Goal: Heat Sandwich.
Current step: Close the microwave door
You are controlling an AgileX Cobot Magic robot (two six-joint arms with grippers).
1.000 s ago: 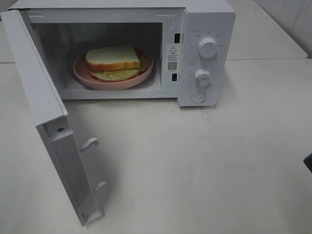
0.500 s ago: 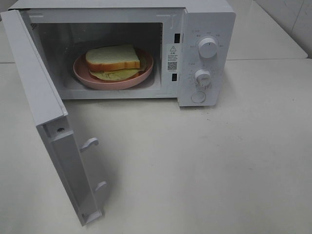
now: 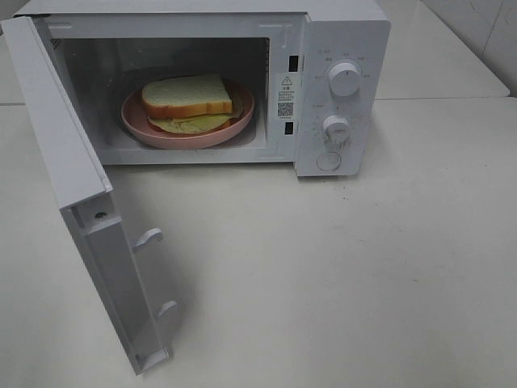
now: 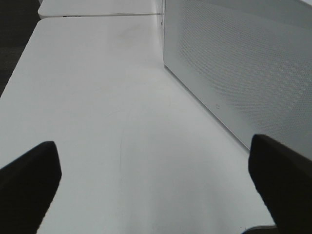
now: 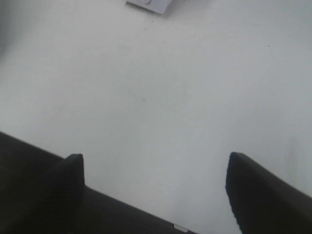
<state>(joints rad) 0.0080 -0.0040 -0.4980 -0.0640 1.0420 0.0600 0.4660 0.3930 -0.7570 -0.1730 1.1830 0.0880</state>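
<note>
Left pincer (image 4: 156, 187) is spread wide with nothing in it, low over the table (image 4: 92, 97). Right pincer (image 5: 161, 192) is the same deal: released, empty, bare tabletop under it. The microwave's door (image 4: 243, 73) stands open just ahead of the left pincer and off to one side, perforated face toward it. The sandwich (image 3: 187, 95) is on the far side of that door, well away from both pincers, on its pink plate (image 3: 136, 121) inside the microwave (image 3: 339, 24).

My guess is that shutting the door comes next. What could go wrong: too hard a push could shove the whole microwave along the table or jolt the plate, and too soft a one could leave the door unlatched.

Hard to see: neither pincer shows in the high view, so how close they are to the door is a guess. The right wrist view catches only a cut-off white corner (image 5: 148, 4), and I can't tell of what. The knobs' (image 3: 345, 79) markings are too small to read.
</note>
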